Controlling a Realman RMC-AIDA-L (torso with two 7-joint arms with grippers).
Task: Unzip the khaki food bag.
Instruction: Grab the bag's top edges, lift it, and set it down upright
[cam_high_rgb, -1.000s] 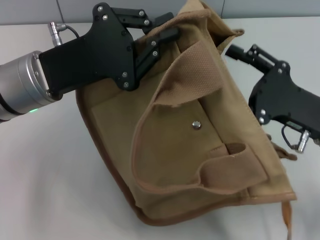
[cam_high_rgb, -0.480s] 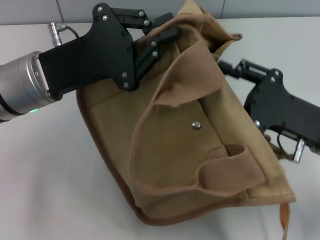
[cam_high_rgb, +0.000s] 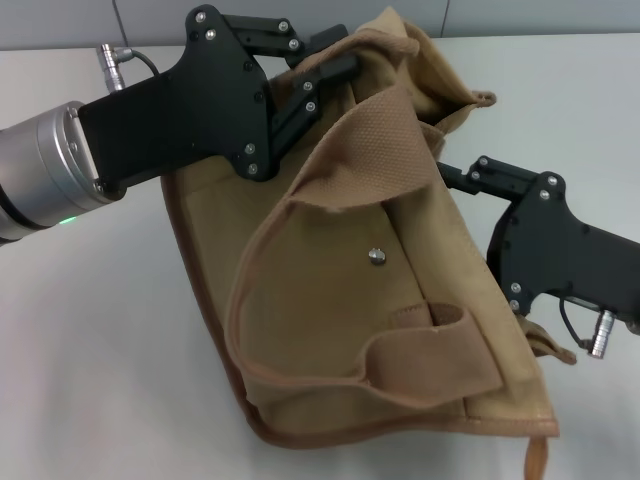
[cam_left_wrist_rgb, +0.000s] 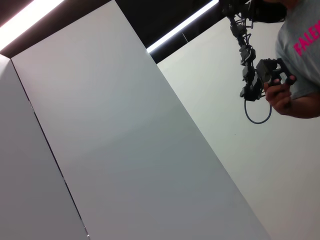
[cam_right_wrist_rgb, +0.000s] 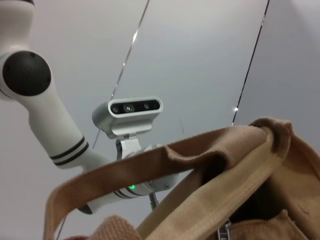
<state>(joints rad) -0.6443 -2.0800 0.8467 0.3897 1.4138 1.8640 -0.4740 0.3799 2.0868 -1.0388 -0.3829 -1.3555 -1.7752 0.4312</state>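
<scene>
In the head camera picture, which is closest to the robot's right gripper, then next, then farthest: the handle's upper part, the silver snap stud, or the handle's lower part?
From the right gripper, at the bag's right side:
1. The handle's upper part, right beside the fingertips near the top of the khaki food bag.
2. Silver snap stud, on the front pocket, mid-bag.
3. The handle's lower part, down near the bag's bottom edge.

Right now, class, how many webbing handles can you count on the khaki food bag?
1. One webbing handle loops from near the bag's top down across the front pocket. None seems hidden.
</scene>
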